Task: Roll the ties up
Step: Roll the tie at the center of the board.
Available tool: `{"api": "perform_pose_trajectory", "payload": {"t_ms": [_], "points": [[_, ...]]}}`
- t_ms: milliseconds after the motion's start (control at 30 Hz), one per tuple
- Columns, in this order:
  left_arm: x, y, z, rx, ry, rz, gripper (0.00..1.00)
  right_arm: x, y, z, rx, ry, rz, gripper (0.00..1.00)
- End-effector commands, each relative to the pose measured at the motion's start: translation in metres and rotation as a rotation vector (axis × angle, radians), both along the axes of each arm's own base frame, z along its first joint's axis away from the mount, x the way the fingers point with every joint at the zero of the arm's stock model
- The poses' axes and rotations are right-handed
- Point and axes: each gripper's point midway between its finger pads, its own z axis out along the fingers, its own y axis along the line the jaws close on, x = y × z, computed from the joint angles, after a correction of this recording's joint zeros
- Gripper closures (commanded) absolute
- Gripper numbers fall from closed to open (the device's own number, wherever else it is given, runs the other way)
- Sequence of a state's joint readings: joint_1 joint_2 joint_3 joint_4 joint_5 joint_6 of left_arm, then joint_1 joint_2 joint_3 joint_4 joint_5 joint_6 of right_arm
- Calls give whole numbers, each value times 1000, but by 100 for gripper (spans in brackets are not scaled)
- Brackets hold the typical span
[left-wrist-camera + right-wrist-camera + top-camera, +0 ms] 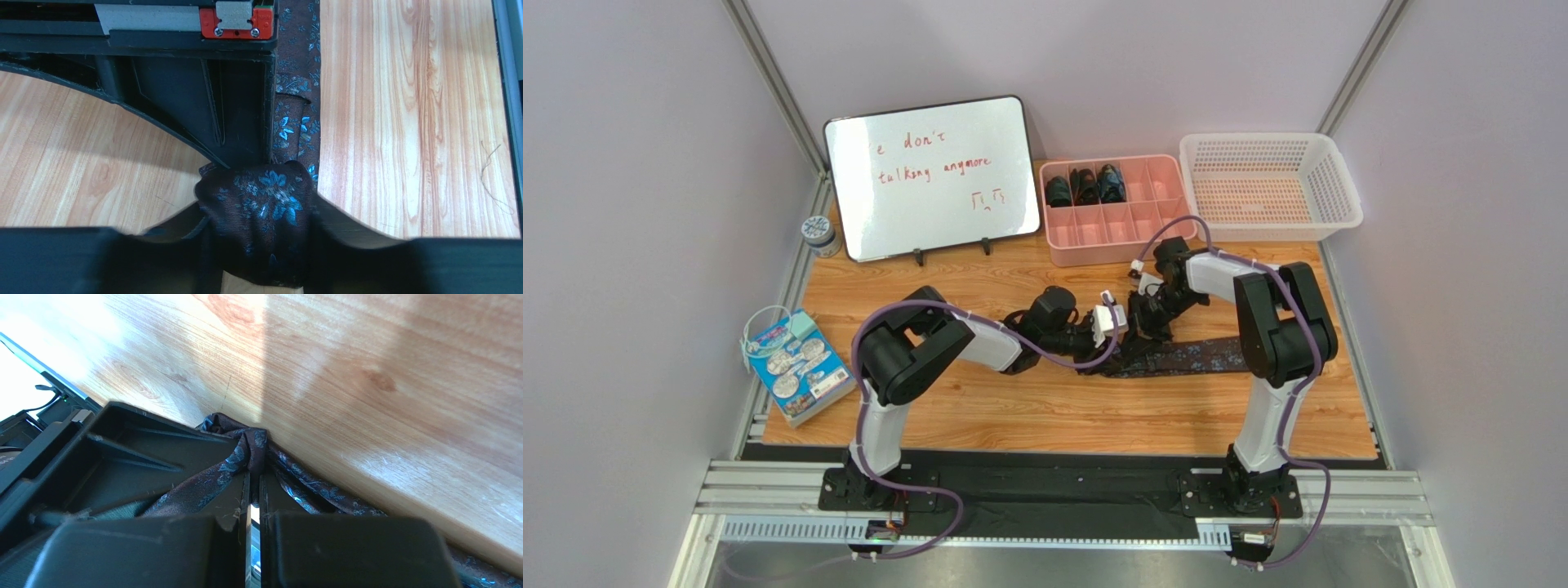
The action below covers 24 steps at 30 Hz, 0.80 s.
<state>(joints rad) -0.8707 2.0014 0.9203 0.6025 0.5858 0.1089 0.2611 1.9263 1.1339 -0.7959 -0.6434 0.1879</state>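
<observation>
Our right claw (253,478) is clamped shut, with a gathered fold of the tie (248,447) pinched at its tips. Our left claw (258,251) has its fingers partway apart, set against both sides of the tie's small coil, which fills the gap at the lower centre of the left wrist view. From the coil, the loose length lies flat on the table (1014,417), running toward the right of the overhead frame. Three rolled ties (1084,186) sit in the pink tray (1124,255) at upper centre. We judge the rolling to be at an early stage. Next we must turn the coil along the loose length, keeping it tight and straight.
</observation>
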Motion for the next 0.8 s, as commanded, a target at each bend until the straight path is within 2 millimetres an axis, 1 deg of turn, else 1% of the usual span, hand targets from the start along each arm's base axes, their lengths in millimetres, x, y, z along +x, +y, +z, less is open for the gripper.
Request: {"api": "perform_pose_trajectory", "payload": {"t_ms": [0, 33, 67, 100, 133, 167, 200, 233, 267, 300, 367, 400, 467, 500, 533, 600, 667, 767], "points": [[-12, -2, -12, 54, -38, -75, 68, 4, -10, -32, -99, -77, 59, 100], [-14, 3, -18, 85, -63, -95, 72, 9, -9, -24, -81, -96, 56, 100], [-15, 7, -20, 111, -69, -102, 78, 13, -9, -17, -58, -103, 49, 100], [-22, 18, -32, 182, -43, -110, 80, 16, -10, -11, -45, -110, 44, 95], [-22, 23, -35, 211, -60, -122, 82, 18, -11, 0, -33, -117, 40, 91], [-22, 28, -39, 245, -62, -112, 84, 27, -12, 13, 4, -137, 27, 88], [-27, 38, -48, 296, -34, -116, 84, 30, -14, 21, 24, -140, 19, 82], [-27, 40, -51, 321, -34, -124, 85, 28, -17, 31, 36, -131, 7, 79], [-26, 43, -55, 351, -27, -113, 86, 34, -21, 42, 70, -141, -14, 76], [-29, 50, -61, 388, -4, -111, 86, 34, -23, 48, 84, -149, -13, 71], [-30, 51, -65, 415, 10, -111, 88, 30, -27, 64, 118, -150, -27, 68], [-31, 54, -68, 434, 23, -110, 88, 27, -27, 67, 131, -148, -28, 61], [-30, 53, -71, 449, 32, -107, 88, 21, -24, 78, 168, -149, -33, 56], [-30, 54, -72, 458, 41, -103, 88, 15, -22, 77, 182, -134, -38, 51], [-31, 53, -74, 471, 56, -105, 88, 15, -20, 79, 198, -131, -54, 50], [-31, 54, -74, 477, 67, -103, 87, 11, -16, 79, 216, -129, -57, 50], [-31, 52, -72, 472, 70, -108, 87, 5, -11, 72, 218, -111, -50, 50], [-32, 52, -73, 475, 74, -112, 86, 0, -4, 64, 214, -116, -40, 52]]}}
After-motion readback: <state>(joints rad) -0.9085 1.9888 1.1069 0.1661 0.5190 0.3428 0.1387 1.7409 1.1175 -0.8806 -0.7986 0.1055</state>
